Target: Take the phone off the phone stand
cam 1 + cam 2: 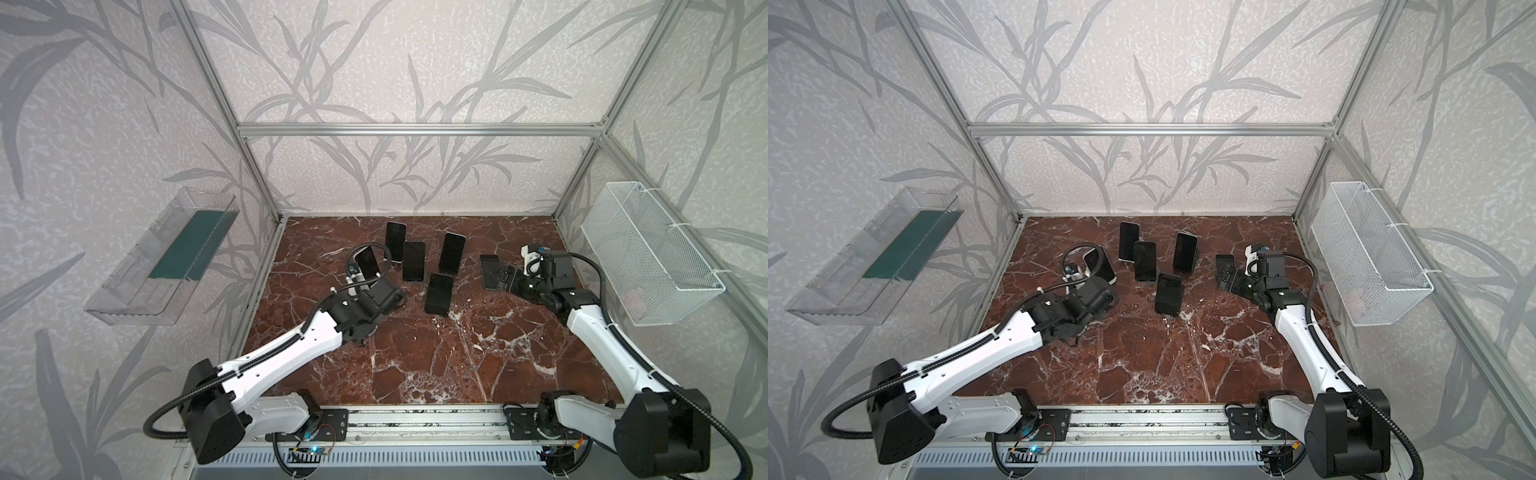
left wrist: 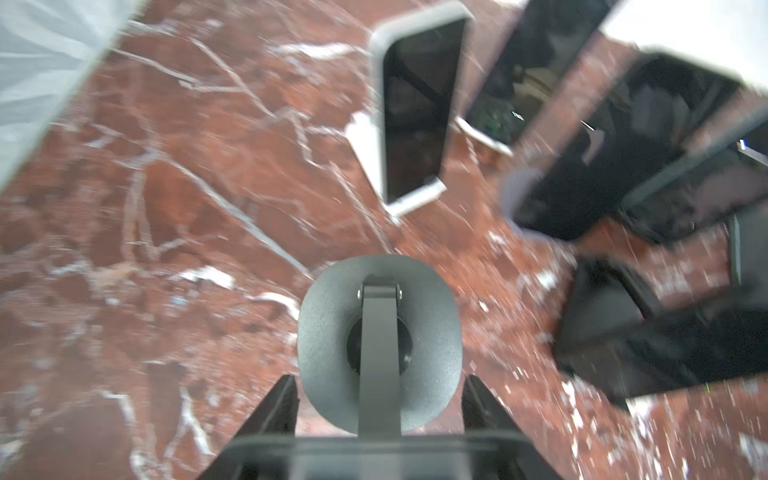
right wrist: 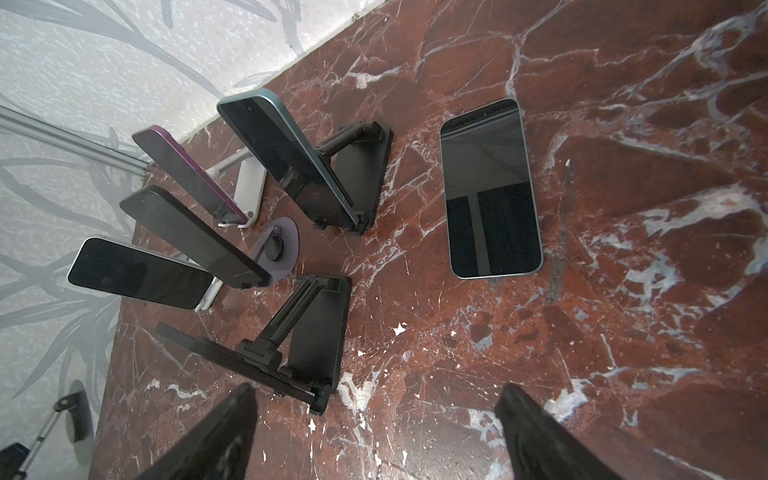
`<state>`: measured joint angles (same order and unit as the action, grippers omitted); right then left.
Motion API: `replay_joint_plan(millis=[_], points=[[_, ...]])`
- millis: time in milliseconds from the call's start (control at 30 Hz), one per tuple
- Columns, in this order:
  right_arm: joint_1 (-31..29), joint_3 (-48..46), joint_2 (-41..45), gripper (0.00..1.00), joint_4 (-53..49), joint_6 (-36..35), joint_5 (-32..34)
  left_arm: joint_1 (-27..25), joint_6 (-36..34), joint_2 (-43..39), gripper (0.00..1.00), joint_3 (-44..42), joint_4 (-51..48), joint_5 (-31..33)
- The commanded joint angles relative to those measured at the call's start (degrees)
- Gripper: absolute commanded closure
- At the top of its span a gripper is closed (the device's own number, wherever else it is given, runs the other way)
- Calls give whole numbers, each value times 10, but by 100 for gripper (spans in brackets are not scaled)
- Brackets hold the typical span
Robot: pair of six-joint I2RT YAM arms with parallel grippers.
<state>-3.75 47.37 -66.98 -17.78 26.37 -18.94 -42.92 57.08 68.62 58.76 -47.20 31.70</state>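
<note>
The left gripper (image 2: 380, 386) is closed on the grey phone (image 1: 368, 262) stand. This grip holds it up off the table as the arm moves. The right gripper (image 3: 378, 392) hangs wide open and empty by the flat phone (image 3: 490, 191) at the far right, clear of the lift.

Left arm (image 1: 291, 359) and right arm (image 1: 602, 345): rounded white moulded link shells with small dark screw holes. Blocky black shoulder housing (image 1: 212, 415) on each, further black housings at elbow and wrist. Black corrugated cable (image 1: 166, 408) looped off each shoulder, ribbed black track along each white link. Black base plates (image 1: 332, 419) with corner screws. Tapered matte-black fingers (image 3: 216, 436), wedge-shaped. White printed bracket (image 1: 530, 259) at right wrist.
</note>
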Motion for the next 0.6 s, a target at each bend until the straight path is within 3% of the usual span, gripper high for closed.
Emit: replay_joint_plan(millis=[0,133,300,400,567], points=[[1,-6,14,10,9,-1,-3,80,-77,-32,52,6,-33,-4],[1,-6,14,10,7,-2,-1,203,-145,-19,52,26,5,-77],[1,-6,12,10,7,-3,1,326,-200,70,52,76,64,-151],[1,-7,10,10,7,-3,5,375,-223,142,51,103,123,-190],[10,2,0,10,9,0,-19,415,-228,269,51,159,198,-211]])
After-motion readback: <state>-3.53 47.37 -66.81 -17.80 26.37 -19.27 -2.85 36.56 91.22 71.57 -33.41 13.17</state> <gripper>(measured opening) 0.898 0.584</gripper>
